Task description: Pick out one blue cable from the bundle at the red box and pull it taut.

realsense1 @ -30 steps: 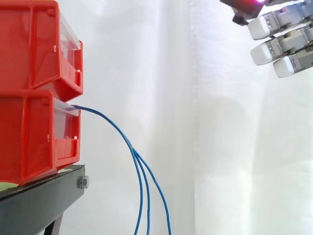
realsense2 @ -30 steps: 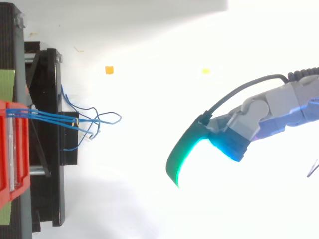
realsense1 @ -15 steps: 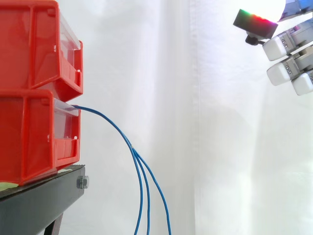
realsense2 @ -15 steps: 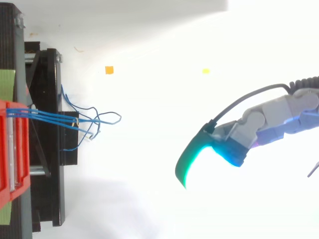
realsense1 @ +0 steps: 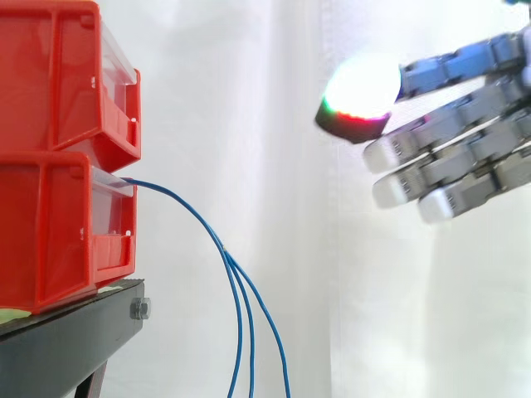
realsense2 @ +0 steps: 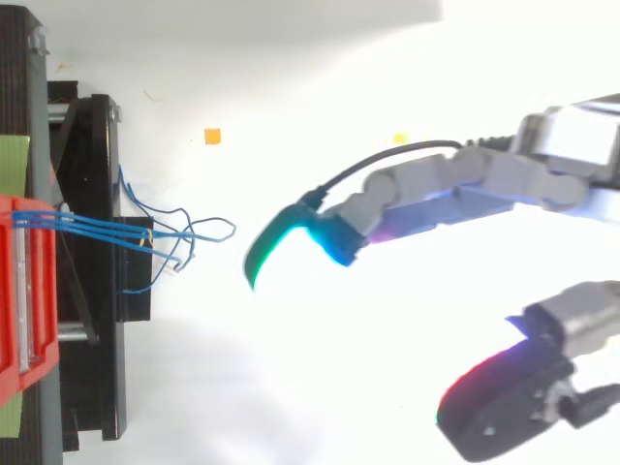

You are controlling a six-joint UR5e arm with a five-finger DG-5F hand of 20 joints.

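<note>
Three blue cables [realsense1: 184, 204] leave the lower red bin [realsense1: 50, 236] as one bundle, split below it and hang slack past the view's bottom edge. From above, the cables [realsense2: 97, 228] run right off the red bin [realsense2: 24, 291] into loose loops. My hand [realsense1: 465, 157] hovers to the right of the cables at about the height of the bin's mouth, well apart from them. It is open, with straight fingers pointing left and nothing held. In the top view the hand [realsense2: 436, 184] reaches left, its green-glowing fingertip [realsense2: 276, 242] short of the loops and its thumb [realsense2: 504, 407] spread wide.
A second red bin [realsense1: 58, 75] is stacked on the lower one, both on a black stand [realsense1: 66, 340]. A white curtain hangs behind. Small orange [realsense2: 212, 136] and yellow [realsense2: 400, 139] scraps lie on the white floor.
The hand has come down and moved left toward the cables, its fingers stretched out and its thumb now in the top view. The cables have not moved.
</note>
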